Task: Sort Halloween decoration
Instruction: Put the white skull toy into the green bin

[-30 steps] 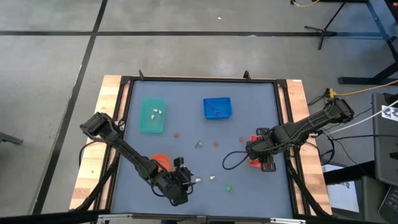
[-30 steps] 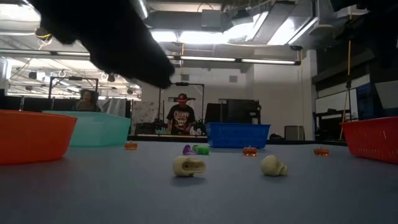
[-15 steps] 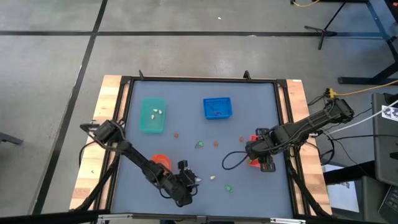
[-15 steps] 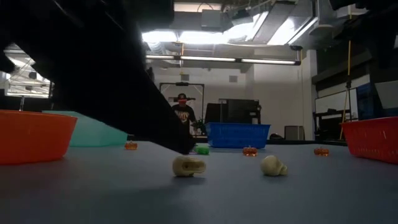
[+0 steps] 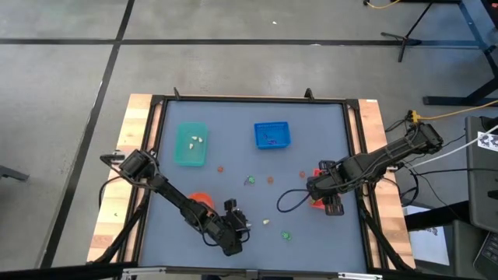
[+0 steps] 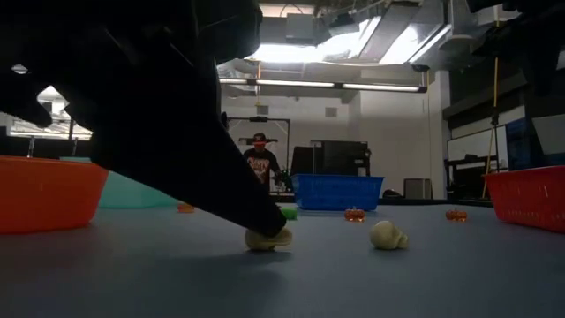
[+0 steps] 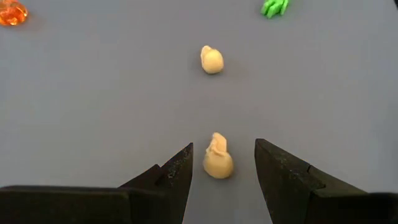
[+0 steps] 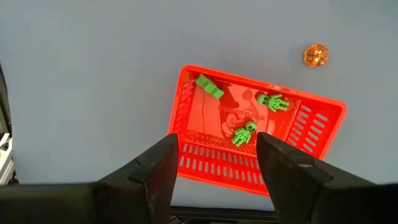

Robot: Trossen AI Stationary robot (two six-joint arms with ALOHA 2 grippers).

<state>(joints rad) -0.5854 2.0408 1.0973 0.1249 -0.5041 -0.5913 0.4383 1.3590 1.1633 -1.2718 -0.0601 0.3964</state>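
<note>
My left gripper is open and low over the table's near edge, one finger on each side of a cream trinket that lies on the mat, with a gap on both sides. The low view shows its dark finger just above that trinket. A second cream trinket lies a little beyond it. My right gripper stands open and points down over the red tray, which holds three green trinkets. More orange and green trinkets are scattered mid-table.
The teal tray with cream trinkets and the blue tray stand toward the far side. The orange bowl sits beside my left arm. A green trinket lies near the front. A person stands in the room beyond the table.
My left gripper has come down toward the table and moved in over the nearer cream trinket, staying open; its fingers now stand on either side of it. The trinket has not moved.
</note>
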